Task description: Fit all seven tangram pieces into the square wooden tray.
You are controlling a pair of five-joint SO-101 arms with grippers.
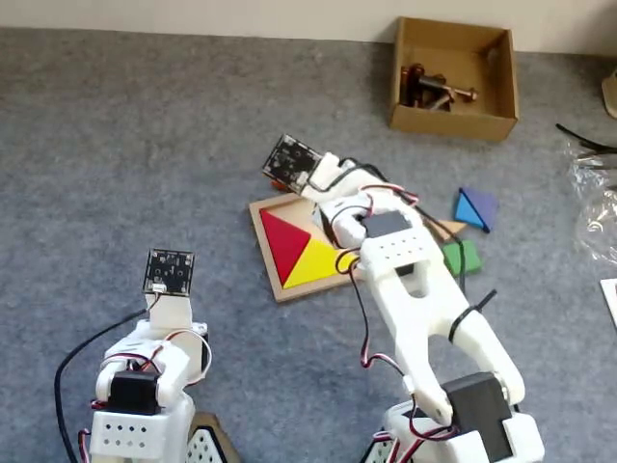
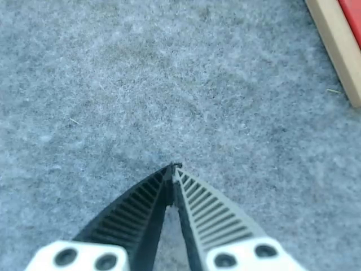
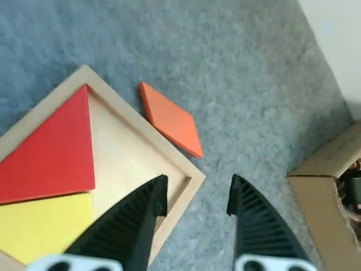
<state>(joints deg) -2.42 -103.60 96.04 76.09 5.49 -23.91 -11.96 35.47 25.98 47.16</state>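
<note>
The square wooden tray (image 1: 272, 280) lies mid-table and holds a red triangle (image 1: 280, 241) and a yellow triangle (image 1: 313, 262) side by side. In the right wrist view the tray (image 3: 169, 155) has bare wood beside the red triangle (image 3: 53, 152) and the yellow triangle (image 3: 42, 223). My right gripper (image 3: 197, 189) hangs open above the tray's corner, holding nothing. An orange parallelogram (image 3: 171, 118) lies flat on the carpet just outside that corner. My left gripper (image 2: 172, 169) is shut and empty over bare carpet, short of the tray's edge (image 2: 335, 48).
Right of the tray lie a green piece (image 1: 461, 258), a blue triangle (image 1: 470, 209) and a purple piece (image 1: 485, 201). A cardboard box (image 1: 453, 77) with odd parts stands at the back right. Crinkled plastic (image 1: 598, 203) lies at the right edge.
</note>
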